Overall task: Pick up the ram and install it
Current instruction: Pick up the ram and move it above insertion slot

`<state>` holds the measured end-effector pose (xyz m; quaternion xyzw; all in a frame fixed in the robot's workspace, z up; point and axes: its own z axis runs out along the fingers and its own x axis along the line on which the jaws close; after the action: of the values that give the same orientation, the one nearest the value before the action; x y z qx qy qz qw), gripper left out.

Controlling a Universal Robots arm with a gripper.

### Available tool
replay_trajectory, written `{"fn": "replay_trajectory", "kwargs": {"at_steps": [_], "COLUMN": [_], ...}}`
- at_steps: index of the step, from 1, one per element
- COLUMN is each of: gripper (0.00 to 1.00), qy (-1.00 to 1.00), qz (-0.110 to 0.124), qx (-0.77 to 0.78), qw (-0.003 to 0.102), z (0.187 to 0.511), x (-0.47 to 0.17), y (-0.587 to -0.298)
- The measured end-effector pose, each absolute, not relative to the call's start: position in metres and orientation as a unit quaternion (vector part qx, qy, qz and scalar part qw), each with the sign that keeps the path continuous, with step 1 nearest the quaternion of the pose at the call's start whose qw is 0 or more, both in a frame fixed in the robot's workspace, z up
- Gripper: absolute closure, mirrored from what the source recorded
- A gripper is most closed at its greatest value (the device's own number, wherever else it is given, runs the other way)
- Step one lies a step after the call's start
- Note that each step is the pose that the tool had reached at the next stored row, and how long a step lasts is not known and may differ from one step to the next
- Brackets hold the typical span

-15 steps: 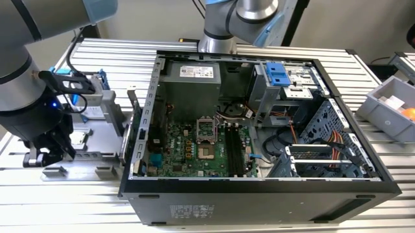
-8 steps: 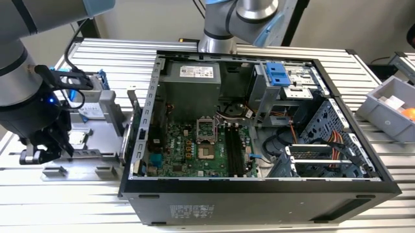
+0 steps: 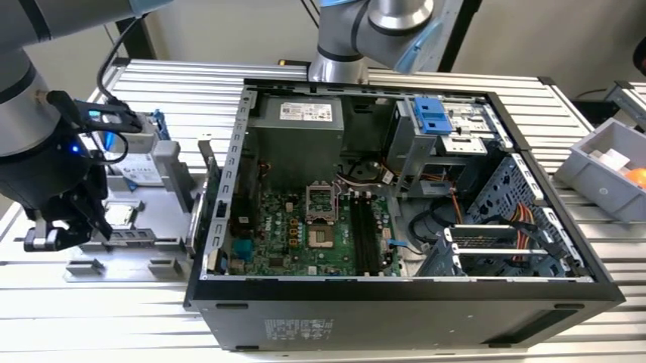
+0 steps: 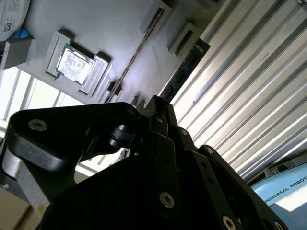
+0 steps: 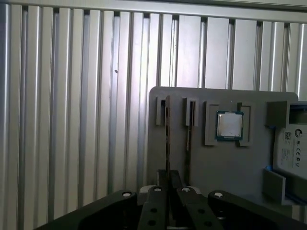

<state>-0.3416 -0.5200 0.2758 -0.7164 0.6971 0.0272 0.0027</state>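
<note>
The gripper (image 5: 169, 176) sits at the near end of the ram (image 5: 168, 139), right in line with it. In the first wrist view the thin stick runs straight away from the gripper's tip. In the second wrist view the ram's near end meets the gripper's tip at the plate's edge. The gripper is clamped on the ram.

The ram is held on its long thin edge above the grey holder plate (image 5: 225, 172), out of the slot closest to the plate's outer edge. Its long axis follows that edge and the ribs of the aluminium table (image 5: 72, 120) beside the plate. Its far end is free in the air, clear of the slotted block at the side of the plate away from the gripper. In the second wrist view its dark flat face is turned outward from the plate, toward the table ribs.

One slot further in on the plate stands a second stick (image 5: 188, 139), parallel to the ram. Further in again lies a square silver chip (image 5: 229, 125) in its own recess, and a hard drive (image 5: 290, 148) sits at the plate's opposite edge.

In the exterior view the arm hangs low over the plate, and an open computer case (image 3: 404, 295) stands just beside the plate, on the exterior view's right.
</note>
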Motion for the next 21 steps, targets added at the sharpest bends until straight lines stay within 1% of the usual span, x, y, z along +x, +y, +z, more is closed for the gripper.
{"fn": "replay_trajectory", "kwargs": {"at_steps": [21], "gripper": [1.0], "qy": [0.699], "qz": [0.028], "qx": [-0.715], "qw": [0.003], "z": [0.301], "x": [-0.342], "y": [-0.52]}}
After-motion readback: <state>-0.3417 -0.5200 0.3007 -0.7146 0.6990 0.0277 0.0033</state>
